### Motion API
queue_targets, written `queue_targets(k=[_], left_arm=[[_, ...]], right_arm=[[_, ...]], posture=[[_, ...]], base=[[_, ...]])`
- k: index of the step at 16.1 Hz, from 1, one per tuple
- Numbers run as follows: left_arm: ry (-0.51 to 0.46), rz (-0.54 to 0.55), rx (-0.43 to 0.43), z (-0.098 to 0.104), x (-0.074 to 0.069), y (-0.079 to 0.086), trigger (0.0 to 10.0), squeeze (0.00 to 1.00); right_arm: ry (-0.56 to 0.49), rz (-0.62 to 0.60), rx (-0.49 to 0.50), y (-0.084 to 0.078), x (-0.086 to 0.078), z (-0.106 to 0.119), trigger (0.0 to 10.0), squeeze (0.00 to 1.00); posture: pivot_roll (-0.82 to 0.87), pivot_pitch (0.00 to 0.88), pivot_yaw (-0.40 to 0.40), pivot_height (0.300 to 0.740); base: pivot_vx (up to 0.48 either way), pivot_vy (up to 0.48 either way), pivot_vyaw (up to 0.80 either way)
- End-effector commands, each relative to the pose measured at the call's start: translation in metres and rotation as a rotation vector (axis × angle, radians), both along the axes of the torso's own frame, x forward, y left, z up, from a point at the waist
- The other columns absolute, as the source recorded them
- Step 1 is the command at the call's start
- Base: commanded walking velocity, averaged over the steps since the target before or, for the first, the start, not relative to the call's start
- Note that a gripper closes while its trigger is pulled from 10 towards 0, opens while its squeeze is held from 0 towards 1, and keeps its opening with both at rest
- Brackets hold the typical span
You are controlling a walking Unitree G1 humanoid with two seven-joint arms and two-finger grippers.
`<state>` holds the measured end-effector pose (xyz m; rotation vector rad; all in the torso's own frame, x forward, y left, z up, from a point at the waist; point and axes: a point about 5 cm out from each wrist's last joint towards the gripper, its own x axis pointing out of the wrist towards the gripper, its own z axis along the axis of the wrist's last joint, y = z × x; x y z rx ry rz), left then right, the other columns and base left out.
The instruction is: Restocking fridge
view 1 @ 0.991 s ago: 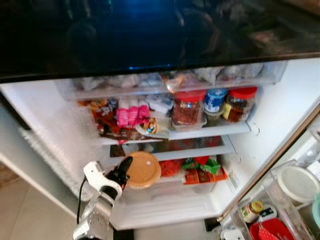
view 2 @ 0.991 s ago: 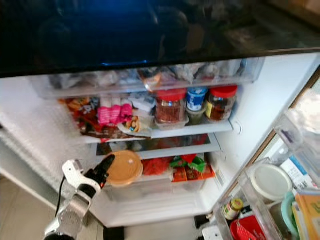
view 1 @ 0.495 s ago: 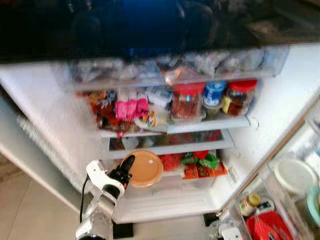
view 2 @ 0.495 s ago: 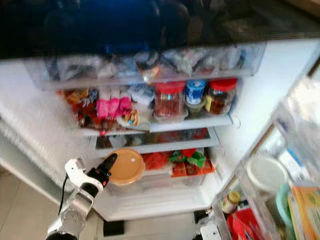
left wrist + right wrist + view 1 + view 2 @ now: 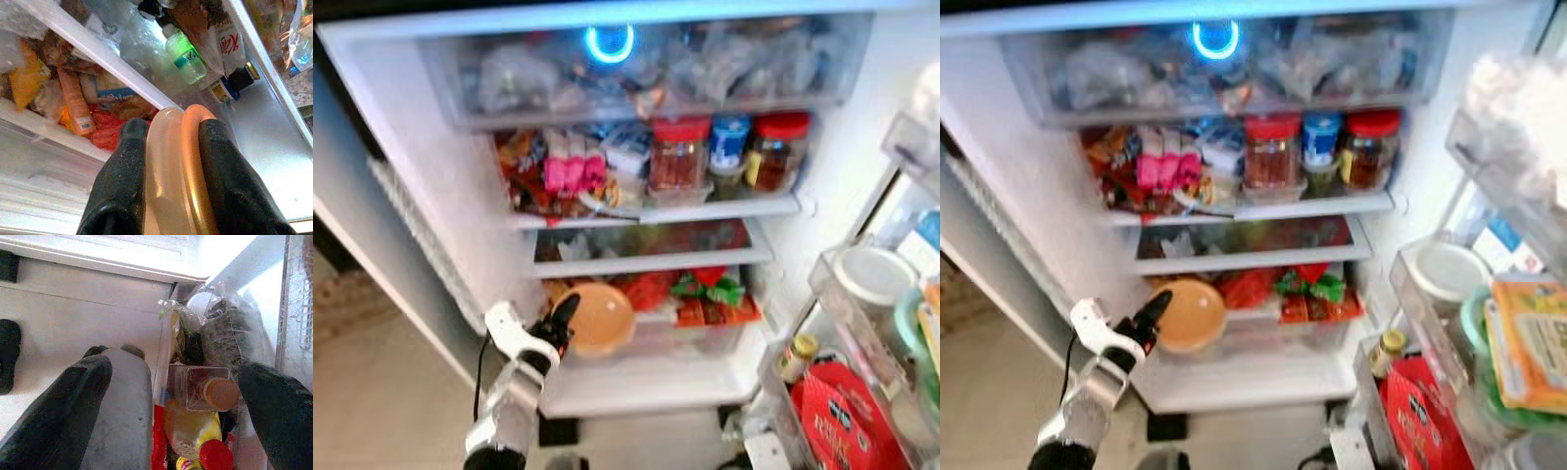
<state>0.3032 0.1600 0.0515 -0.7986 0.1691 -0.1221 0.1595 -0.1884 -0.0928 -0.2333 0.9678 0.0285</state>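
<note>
Fridge (image 5: pixel 421 211): door wide open, shelves pretty packed, blue ring light glowing up top.
Door bins (image 5: pixel 1449 323): on the robot's right, crammed with a white lidded tub, small jars and a red packet with white print too blurry to read.
Upper shelf (image 5: pixel 656 211): two red-lidded jars with a blue-lidded one between them, pink packets further left.
Orange container (image 5: pixel 599 319): round, lidded, held on edge at the front of the lower shelf, just left of the red and green packets.
Left gripper (image 5: pixel 560 323): black fingers pinching the container's rim, one each side, which the left wrist view makes really clear.
Right gripper (image 5: pixel 171 396): fingers spread wide with nothing between them, hanging over bottles and jars in a door bin.
Step in hand: looks to me like the placing bit, container at the shelf but not let go yet.
Next move: I'd guess push it further in, tip it flat into the gap, then release. Tight fit next to those packets, so it could shove them around.
Writing: a white bottle in the left wrist view has red characters on it, can't make them out. Green bottle's label is unreadable too.
</note>
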Motion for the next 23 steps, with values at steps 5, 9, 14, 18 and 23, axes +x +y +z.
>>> queue_targets(k=[5, 9, 14, 18, 23], left_arm=[[-0.022, 0.006, -0.019, 0.0051, 0.0073, 0.0007, 10.0, 0.00], [-0.027, 0.004, -0.022, 0.0054, 0.0085, 0.0008, 10.0, 0.00], [-0.029, 0.001, -0.026, 0.0051, 0.0083, 0.0004, 10.0, 0.00], [-0.031, -0.004, -0.028, 0.0049, 0.0083, -0.0003, 10.0, 0.00], [-0.026, -0.018, -0.026, 0.0029, 0.0074, -0.0015, 10.0, 0.00]], right_arm=[[0.081, -0.011, -0.005, -0.0050, -0.0205, -0.0080, 10.0, 0.00], [0.084, -0.006, -0.005, -0.0037, -0.0202, -0.0082, 10.0, 0.00], [0.098, 0.001, -0.012, -0.0056, -0.0210, -0.0084, 10.0, 0.00], [0.105, -0.001, -0.012, -0.0064, -0.0230, -0.0090, 10.0, 0.00], [0.111, 0.001, -0.012, -0.0063, -0.0247, -0.0097, 10.0, 0.00]], posture=[[-0.01, 0.065, 0.003, 0.658], [-0.01, 0.064, 0.003, 0.658], [-0.02, 0.063, 0.004, 0.658], [-0.02, 0.064, 0.003, 0.658], [-0.02, 0.058, 0.004, 0.658]], base=[[0.000, 0.000, 0.00], [0.183, 0.000, 0.00], [0.264, 0.000, 0.00], [0.264, 0.000, 0.00], [0.264, 0.000, 0.00]])
